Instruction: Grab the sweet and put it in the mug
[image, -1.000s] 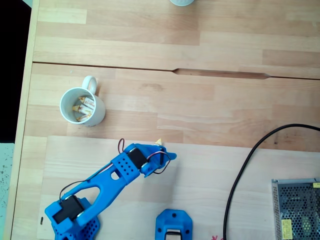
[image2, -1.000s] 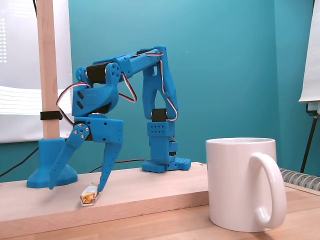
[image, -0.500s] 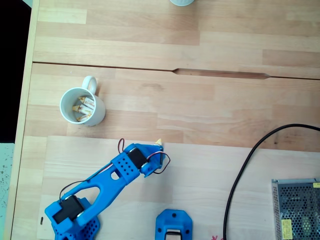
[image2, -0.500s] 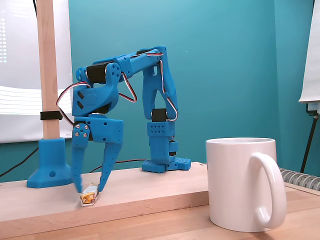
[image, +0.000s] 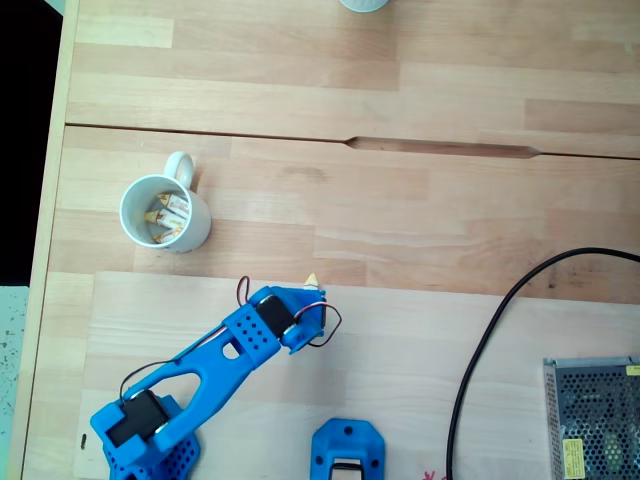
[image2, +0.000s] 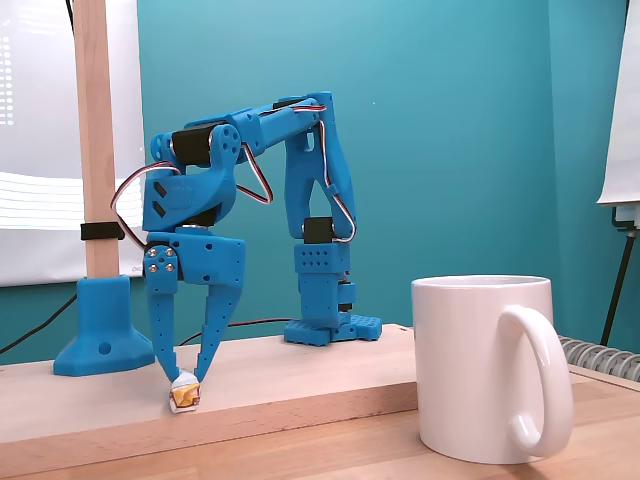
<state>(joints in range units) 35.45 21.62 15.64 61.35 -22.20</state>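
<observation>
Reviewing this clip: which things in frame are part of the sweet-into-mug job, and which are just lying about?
Part of the job:
- gripper, shut on the sweet
- mug, already holding wrapped sweets

Lying about:
- black cable
- metal mesh box
- pale round vessel at the top edge
- wooden post

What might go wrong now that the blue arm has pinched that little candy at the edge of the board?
The jaws of the gripper hold the sweet only at their very tips, so it could slip out when lifted. The mug stands off to one side and already holds sweets, so a release slightly off could hit the rim and bounce onto the table.
</observation>
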